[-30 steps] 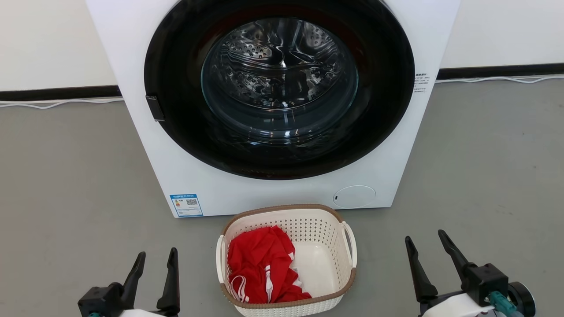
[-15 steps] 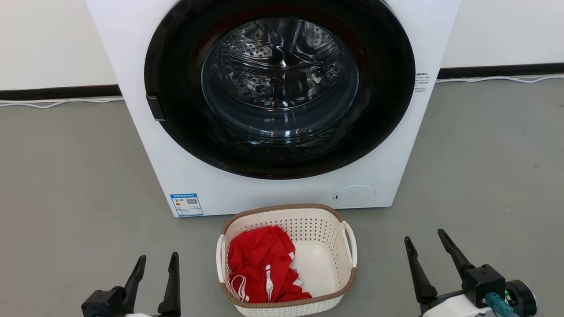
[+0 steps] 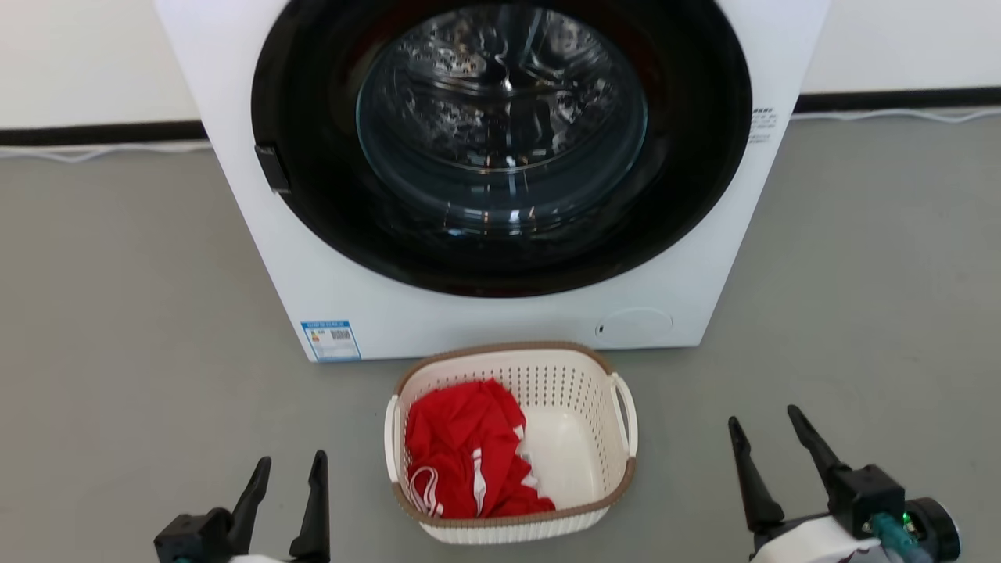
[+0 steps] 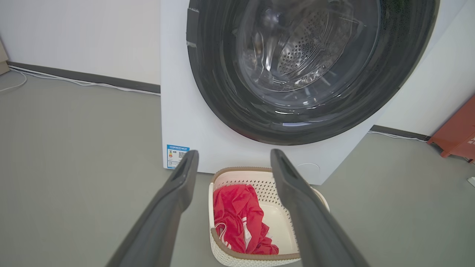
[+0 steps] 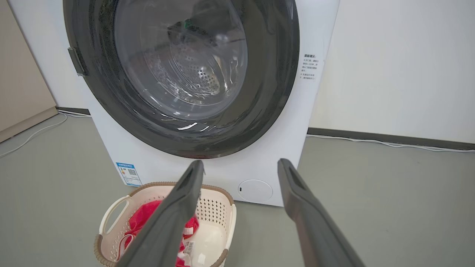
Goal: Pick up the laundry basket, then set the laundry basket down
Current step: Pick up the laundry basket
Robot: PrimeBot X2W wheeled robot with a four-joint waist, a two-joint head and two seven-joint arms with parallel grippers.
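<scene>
The laundry basket [image 3: 583,422] [image 4: 276,217] [image 5: 213,215] stands on the grey floor just in front of the washing machine, cream-white and perforated with a brown rim and white loop handles. A red garment [image 3: 461,453] lies in its left half. My left gripper [image 3: 291,467] is open at the lower left, well apart from the basket's left handle. At the lower right my right gripper [image 3: 765,421] is open too, off to the side of the right handle. Neither gripper touches the basket.
A white front-loading washing machine [image 3: 407,313] with a closed dark round door [image 3: 500,141] stands directly behind the basket. White cables [image 3: 78,152] run along the dark skirting. A red-brown object [image 4: 458,137] sits at the far right by the wall. Bare grey floor lies on both sides.
The whole head view has shifted: the camera has tilted down and come a little closer. Basket and machine stay where they were. Both grippers remain open.
</scene>
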